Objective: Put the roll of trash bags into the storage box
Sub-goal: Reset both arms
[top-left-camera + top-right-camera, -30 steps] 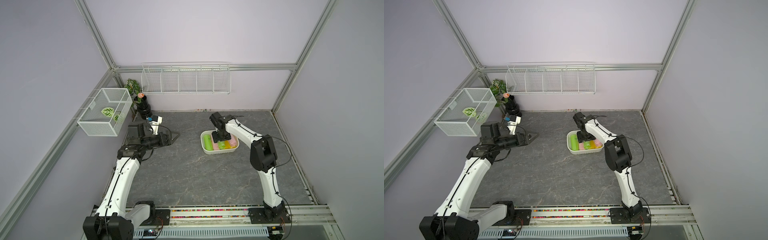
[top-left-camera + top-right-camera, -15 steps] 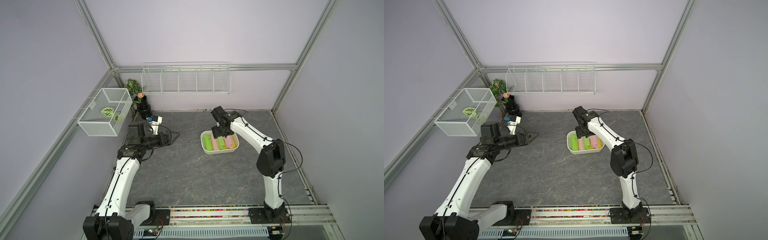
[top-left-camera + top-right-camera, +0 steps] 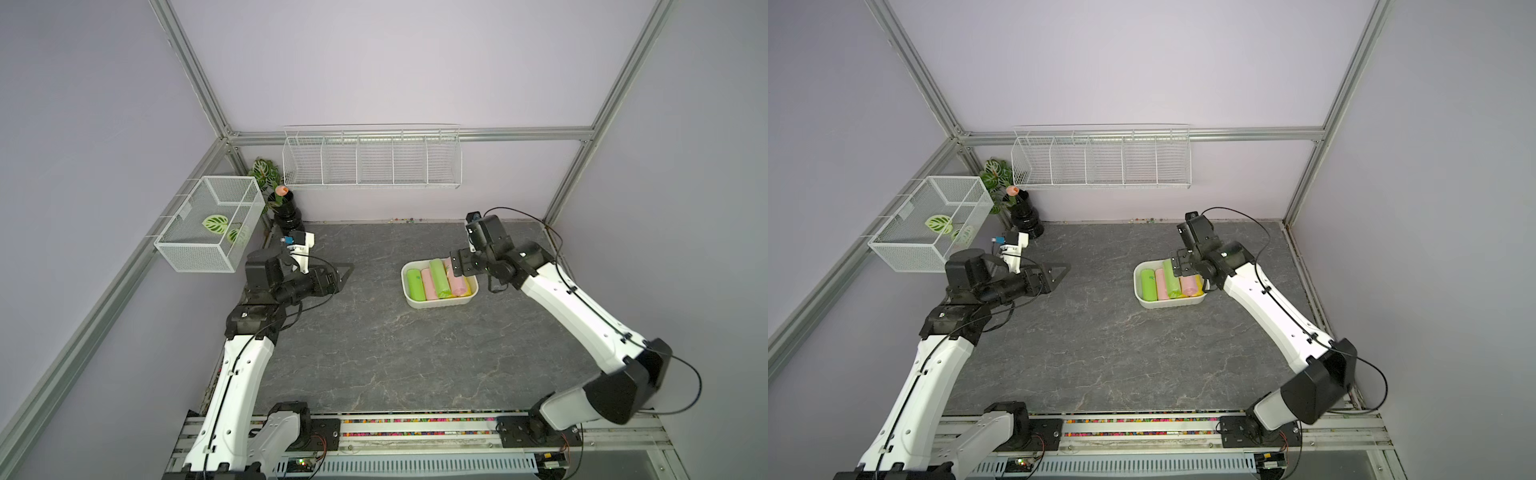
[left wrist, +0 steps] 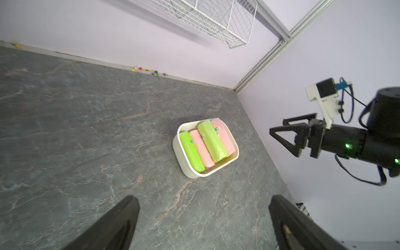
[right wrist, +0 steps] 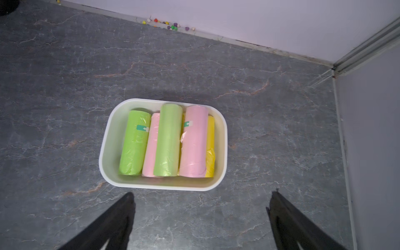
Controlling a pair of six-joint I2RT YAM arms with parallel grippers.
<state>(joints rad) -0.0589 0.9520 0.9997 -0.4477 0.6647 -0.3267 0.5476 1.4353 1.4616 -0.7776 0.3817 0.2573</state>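
Observation:
The white storage box [image 3: 419, 305] [image 3: 1167, 306] stands on the grey floor right of centre. Several rolls of trash bags lie in it side by side: a green roll [image 5: 135, 142], a pink one [image 5: 149, 149], a yellow one [image 5: 210, 147], with a paler green roll [image 5: 168, 138] and a pink roll [image 5: 193, 140] resting on top. My right gripper [image 3: 457, 266] [image 5: 202, 194] hangs open and empty above the box's right end, touching nothing. Far to the left, my left gripper [image 3: 343, 274] [image 4: 203, 198] is open and empty above bare floor, pointing toward the box [image 4: 190, 173].
A long white wire rack [image 3: 372, 166] hangs on the back wall. A white mesh cube basket [image 3: 208, 224] is fixed to the left wall, next to a plant in a black vase [image 3: 286, 212]. Small coloured beads [image 5: 171, 25] lie along the back wall's foot.
My right gripper was down in the box among the rolls; it has opened, risen and drawn back to the right, leaving the rolls in the box. The left arm has moved only slightly.

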